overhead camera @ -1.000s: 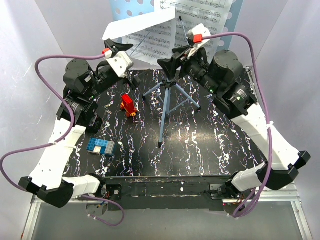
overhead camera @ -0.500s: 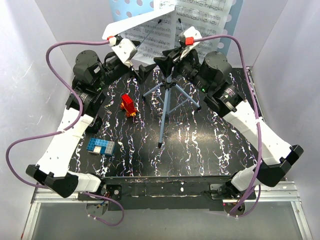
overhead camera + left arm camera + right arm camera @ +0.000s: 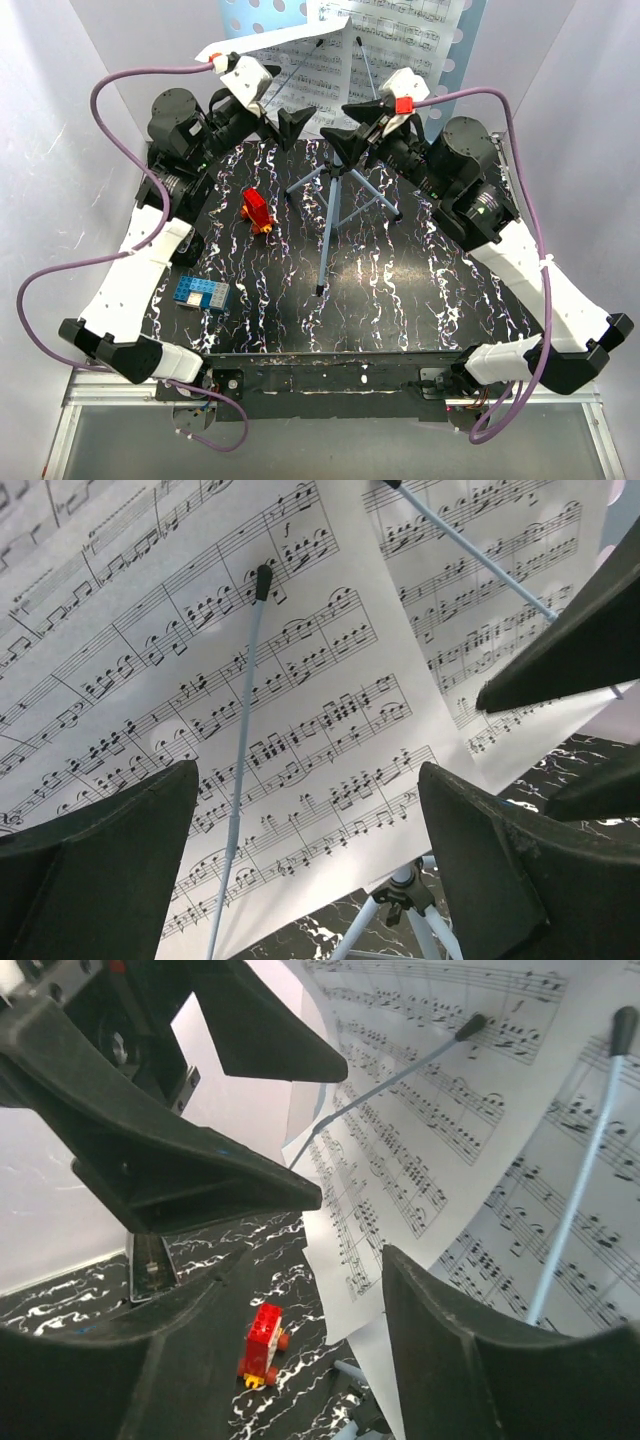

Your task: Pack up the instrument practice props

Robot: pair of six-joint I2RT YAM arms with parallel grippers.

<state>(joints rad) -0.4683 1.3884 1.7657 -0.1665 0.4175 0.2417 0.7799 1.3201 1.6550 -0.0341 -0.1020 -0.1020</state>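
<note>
Black white-veined tabletop (image 3: 420,290), pale walls (image 3: 60,80) around; left pincer (image 3: 308,772) spread wide, right pincer (image 3: 355,124) parted.

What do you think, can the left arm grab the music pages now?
Probably yes. The left arm's jaws stand open right before the music pages, nothing between; only a thin holder wire crosses the paper.

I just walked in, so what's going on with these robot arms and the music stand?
Both arms are reaching for a light-blue metal music stand on tripod legs toward the back of the black marbled table, white printed sheet-music pages resting on it. The left gripper hangs open just in front of the pages; the right gripper is open beside it. Neither holds anything yet. A small red toy and a blue block sit on the table.
</note>
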